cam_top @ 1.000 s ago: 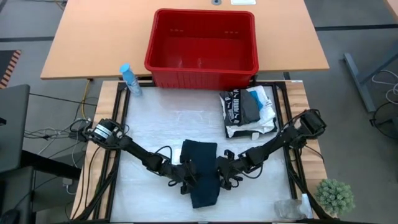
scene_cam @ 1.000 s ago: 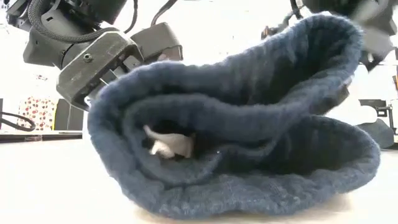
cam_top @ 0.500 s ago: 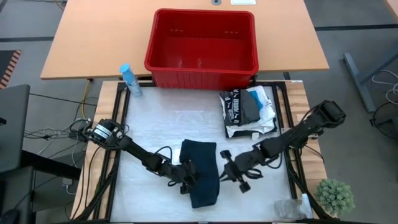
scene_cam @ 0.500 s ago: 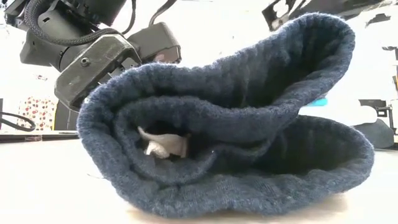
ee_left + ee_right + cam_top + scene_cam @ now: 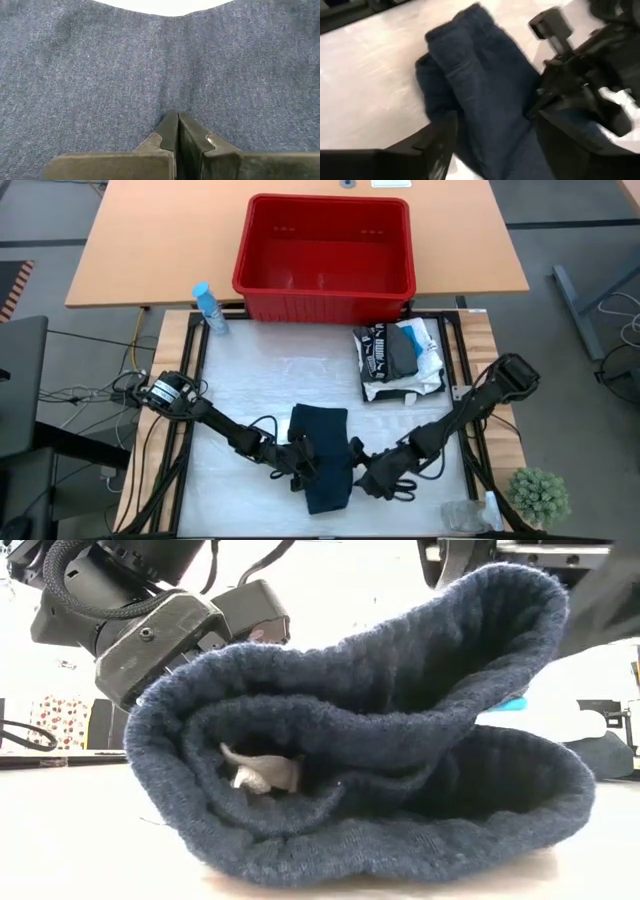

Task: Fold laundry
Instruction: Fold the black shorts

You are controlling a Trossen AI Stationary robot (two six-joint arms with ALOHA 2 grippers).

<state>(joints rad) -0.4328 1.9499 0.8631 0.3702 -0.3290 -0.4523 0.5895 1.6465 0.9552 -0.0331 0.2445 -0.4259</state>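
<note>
Since a second ago the right tool [image 5: 385, 480] has let go of the dark blue-grey garment [image 5: 325, 455], swung out and come back raised beside its right edge, its fingers [image 5: 440, 142] now spread apart. Behind it on the bench [image 5: 260, 380] stand the red basket [image 5: 325, 250] and a blue spray bottle [image 5: 208, 307], with a stack of folded black and white clothes [image 5: 400, 358] at the far right. Loosely folded near the front edge, the knit garment curls open around a small white tag [image 5: 262, 772], while the left tool [image 5: 297, 470] stays pressed together on its left side.
</note>
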